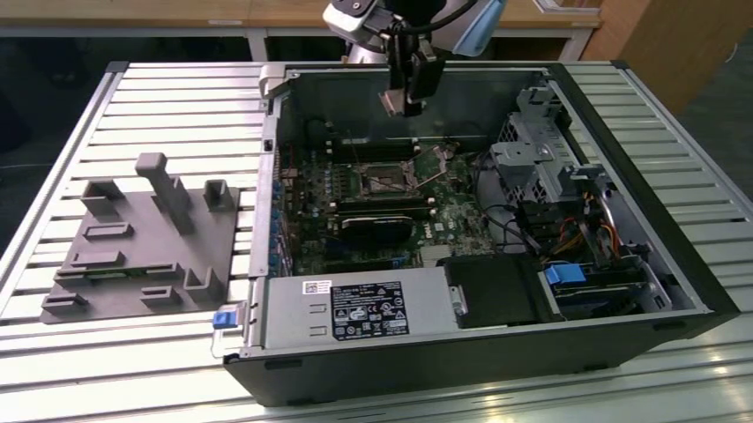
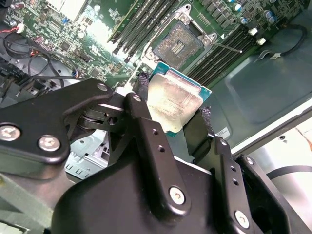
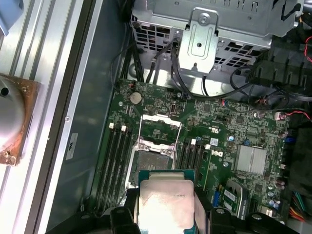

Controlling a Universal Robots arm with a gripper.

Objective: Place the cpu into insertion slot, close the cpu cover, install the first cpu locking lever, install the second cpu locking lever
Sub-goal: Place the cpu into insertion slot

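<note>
The end effector (image 1: 404, 101) is clamped on two opposite edges of the cpu (image 2: 174, 100), well above the green board (image 3: 229, 126). In the exterior view the slot (image 1: 386, 182) lies at six o'clock from it, with the cover (image 3: 160, 117) open. The flat, dull-silver square should stay level and corner-matched to the dark socket, then settle in without force.

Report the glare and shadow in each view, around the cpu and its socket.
Exterior view: the table slats nearest the camera wash out white, while the insertion slot sits inside the dimmer case. Second wrist view: a white glare patch burns out part of the green board, and the cpu face shines pale. First wrist view: uneven light, a strong white glare on the cpu.
</note>
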